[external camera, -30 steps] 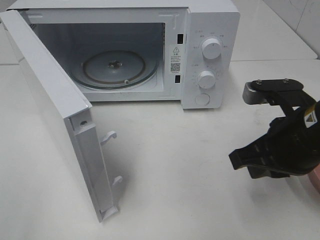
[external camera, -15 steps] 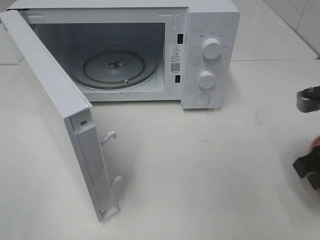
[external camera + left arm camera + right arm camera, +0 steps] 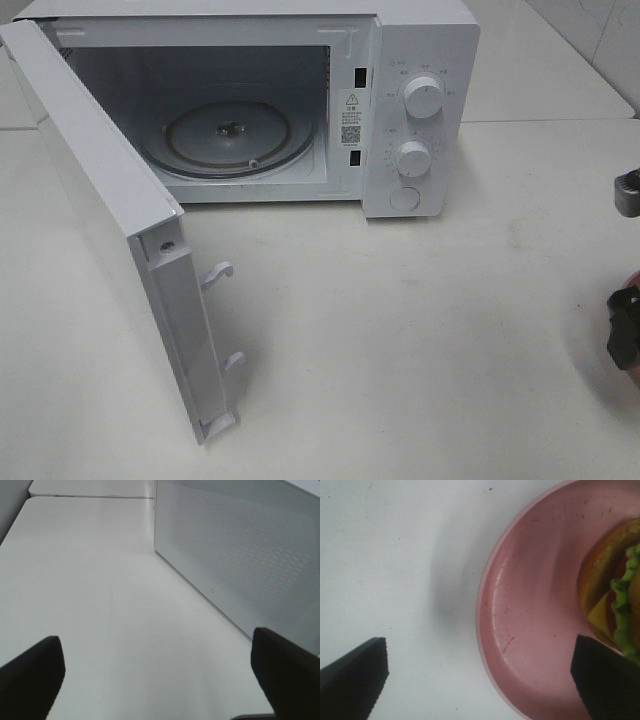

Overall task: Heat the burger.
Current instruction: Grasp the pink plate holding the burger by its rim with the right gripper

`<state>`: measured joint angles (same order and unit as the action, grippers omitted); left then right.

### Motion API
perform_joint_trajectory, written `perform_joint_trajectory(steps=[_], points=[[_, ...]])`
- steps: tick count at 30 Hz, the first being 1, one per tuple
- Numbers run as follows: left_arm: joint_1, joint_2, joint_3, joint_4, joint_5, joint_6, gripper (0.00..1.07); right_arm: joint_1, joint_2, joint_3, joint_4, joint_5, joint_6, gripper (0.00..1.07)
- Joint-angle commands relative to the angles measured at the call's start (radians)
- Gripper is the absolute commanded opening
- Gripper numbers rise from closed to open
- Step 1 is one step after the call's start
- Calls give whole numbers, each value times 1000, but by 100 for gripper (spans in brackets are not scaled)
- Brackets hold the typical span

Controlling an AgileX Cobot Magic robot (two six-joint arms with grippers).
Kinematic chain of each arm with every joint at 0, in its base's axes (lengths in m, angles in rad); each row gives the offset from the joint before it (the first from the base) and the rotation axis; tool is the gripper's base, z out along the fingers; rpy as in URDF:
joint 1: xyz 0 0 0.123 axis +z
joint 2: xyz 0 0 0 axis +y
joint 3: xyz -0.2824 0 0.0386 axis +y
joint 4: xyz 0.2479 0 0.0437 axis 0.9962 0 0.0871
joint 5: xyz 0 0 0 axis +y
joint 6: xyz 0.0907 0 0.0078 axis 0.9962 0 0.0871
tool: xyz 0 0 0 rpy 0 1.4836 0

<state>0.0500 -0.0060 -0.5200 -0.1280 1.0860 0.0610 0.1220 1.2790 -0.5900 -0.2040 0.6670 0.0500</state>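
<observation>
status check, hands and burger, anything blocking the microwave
Left hand open, holding nothing. Right hand open over the pink plate rim. Burger on the plate, not gripped. Microwave door open, nothing seen in the way.

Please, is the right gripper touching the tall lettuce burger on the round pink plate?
Cannot tell. In the right wrist view, one finger of the open right gripper overlaps the tall lettuce burger, hiding any gap.

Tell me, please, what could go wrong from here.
1. The open right gripper straddles the rim of the plate, beside the burger; closing there may tip the plate and spill it.
2. The door stands out over the table, so a carry into the microwave could strike it.
</observation>
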Motion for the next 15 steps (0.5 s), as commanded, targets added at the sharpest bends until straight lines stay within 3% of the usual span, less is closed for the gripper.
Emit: perform_joint_trajectory(steps=[1, 15], points=[[1, -16, 3, 0, -14, -1, 93, -5, 59, -2, -11, -28, -8, 96], [1, -16, 3, 0, -14, -1, 93, -42, 284, -102, -41, -49, -1, 93]])
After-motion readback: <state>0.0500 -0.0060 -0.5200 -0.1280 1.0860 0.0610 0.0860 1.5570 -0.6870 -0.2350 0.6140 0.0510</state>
